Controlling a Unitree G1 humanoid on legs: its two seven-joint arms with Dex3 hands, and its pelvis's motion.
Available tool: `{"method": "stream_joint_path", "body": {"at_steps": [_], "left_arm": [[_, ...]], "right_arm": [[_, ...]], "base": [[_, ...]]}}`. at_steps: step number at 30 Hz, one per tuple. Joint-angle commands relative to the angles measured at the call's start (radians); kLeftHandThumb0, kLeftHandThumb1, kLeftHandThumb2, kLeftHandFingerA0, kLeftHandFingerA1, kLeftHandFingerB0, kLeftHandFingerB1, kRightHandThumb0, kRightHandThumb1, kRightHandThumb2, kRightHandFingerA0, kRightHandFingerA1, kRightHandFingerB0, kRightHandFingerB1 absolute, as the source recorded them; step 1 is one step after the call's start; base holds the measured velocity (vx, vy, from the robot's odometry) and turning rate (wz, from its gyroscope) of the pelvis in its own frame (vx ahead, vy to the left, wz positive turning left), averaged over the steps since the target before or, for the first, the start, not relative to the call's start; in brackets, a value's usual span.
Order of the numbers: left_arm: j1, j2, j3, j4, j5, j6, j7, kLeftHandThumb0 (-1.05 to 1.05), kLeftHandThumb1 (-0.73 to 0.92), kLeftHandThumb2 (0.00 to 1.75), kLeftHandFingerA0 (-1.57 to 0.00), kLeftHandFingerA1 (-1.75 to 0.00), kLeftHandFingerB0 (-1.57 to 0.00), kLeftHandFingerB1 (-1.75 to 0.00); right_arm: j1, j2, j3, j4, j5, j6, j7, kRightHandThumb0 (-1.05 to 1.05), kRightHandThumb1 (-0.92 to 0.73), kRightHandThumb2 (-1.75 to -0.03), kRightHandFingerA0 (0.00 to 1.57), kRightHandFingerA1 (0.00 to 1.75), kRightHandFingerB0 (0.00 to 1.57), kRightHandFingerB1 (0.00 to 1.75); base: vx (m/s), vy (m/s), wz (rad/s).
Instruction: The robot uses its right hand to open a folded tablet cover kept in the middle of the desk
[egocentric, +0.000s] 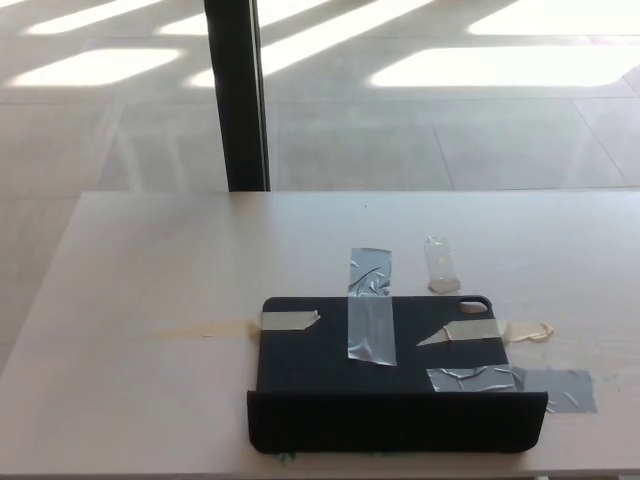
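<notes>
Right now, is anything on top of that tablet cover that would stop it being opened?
Several strips of tape cross the tablet cover: grey tape over its far edge, beige tape at left, more at right. Neither robot hand is in view.

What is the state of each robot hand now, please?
Left hand: not in view, so its state cannot be told.
Right hand: not in view either; nothing touches the tablet cover.
</notes>
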Motion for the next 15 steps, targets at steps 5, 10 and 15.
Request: {"method": "stream_joint_path", "body": {"at_steps": [5,10,15], "left_arm": [[-0.055,0.077,0.221,0.104,-0.198,-0.035,-0.056,-0.57,0.45,0.57,-0.68,-0.85,-0.55,-0.69],[-0.061,0.077,0.225,0.112,-0.189,-0.039,-0.056,-0.58,0.46,0.57,-0.68,-0.83,-0.61,-0.69],[-0.058,0.076,0.229,0.118,-0.195,-0.042,-0.058,-0.59,0.44,0.57,-0.69,-0.85,-0.58,-0.7]], "right_arm": [[-0.045,-0.099,-0.161,-0.17,0.103,-0.178,-0.124,-0.86,-0.47,-0.94,0.89,1.21,0.41,0.65],[-0.11,-0.098,-0.187,-0.495,0.187,-0.072,-0.07,-0.79,-0.57,-0.57,1.2,0.86,0.49,0.45],[-0.205,-0.067,-0.135,-0.778,0.227,-0.079,-0.05,-0.69,-0.57,-0.58,0.74,0.55,0.53,0.43]], "base": [[0.0,0.0,0.0],[0.0,0.0,0.0],[0.0,0.0,0.0]]}}
